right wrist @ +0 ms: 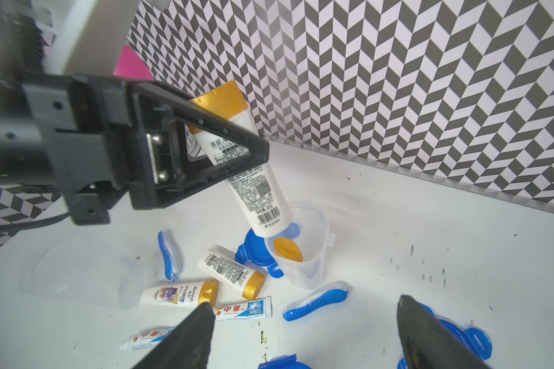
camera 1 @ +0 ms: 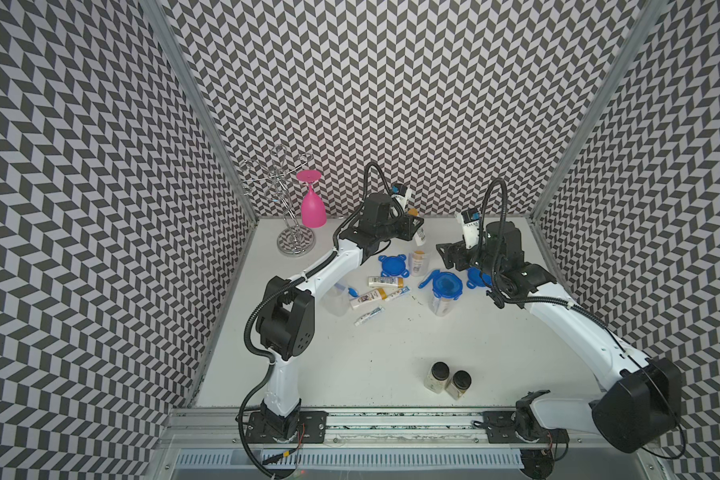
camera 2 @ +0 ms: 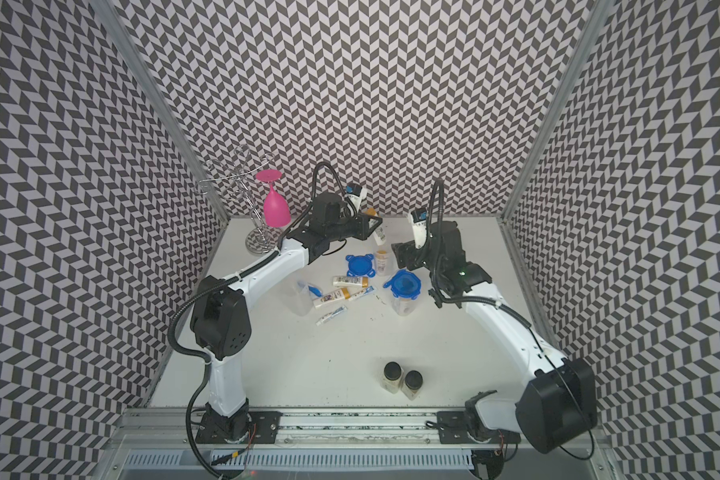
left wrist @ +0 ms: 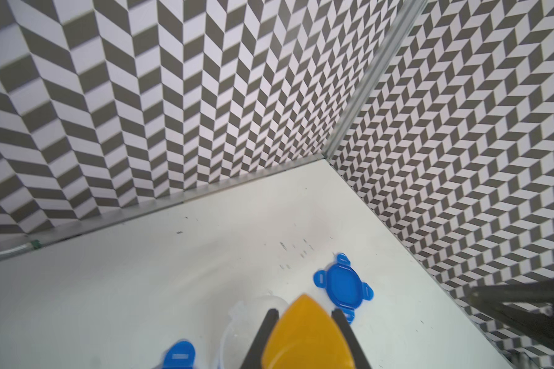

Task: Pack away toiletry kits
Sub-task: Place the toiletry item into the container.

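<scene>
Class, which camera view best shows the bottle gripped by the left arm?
The right wrist view: the bottle shows its label, gold cap up, base over an open tub. Both top views show it small, half hidden by the left gripper. The left wrist view shows only its blurred gold cap.

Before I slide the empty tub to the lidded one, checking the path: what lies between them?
Both top views show two gold-capped bottles, two toothpaste tubes, a toothbrush by the empty tub and another by the lidded tub.
</scene>
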Available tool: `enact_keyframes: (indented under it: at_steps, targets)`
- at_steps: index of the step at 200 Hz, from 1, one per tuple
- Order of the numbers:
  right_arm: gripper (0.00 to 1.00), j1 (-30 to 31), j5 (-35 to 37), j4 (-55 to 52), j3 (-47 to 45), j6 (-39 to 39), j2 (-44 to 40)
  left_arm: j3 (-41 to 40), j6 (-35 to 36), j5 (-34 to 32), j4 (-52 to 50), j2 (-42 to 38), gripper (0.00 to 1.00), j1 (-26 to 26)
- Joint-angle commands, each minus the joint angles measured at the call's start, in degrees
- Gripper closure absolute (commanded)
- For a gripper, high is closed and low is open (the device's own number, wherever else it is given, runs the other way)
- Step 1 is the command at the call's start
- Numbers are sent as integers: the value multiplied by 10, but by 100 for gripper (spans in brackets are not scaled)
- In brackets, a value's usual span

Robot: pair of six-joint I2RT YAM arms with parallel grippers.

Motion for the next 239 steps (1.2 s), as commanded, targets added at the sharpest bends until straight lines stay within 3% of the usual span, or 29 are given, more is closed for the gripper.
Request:
enact_keyframes:
  at_steps: [1, 73, 141, 199, 239]
  targets:
    - [13, -11, 13, 11, 7, 15, -6, 25, 32, -55, 61, 23, 100, -13]
    - [13, -24, 12, 9, 8, 32, 6, 31, 114, -133, 76, 56, 100, -48]
    - [12, -33, -3, -12, 31, 53, 42, 8, 142, -180, 96, 87, 100, -57]
    - [12, -39, 12, -24, 49, 58, 53, -11, 149, -182, 94, 100, 100, -67]
    - [12, -46, 4, -20, 57, 63, 68, -15, 153, -179, 94, 93, 76, -72]
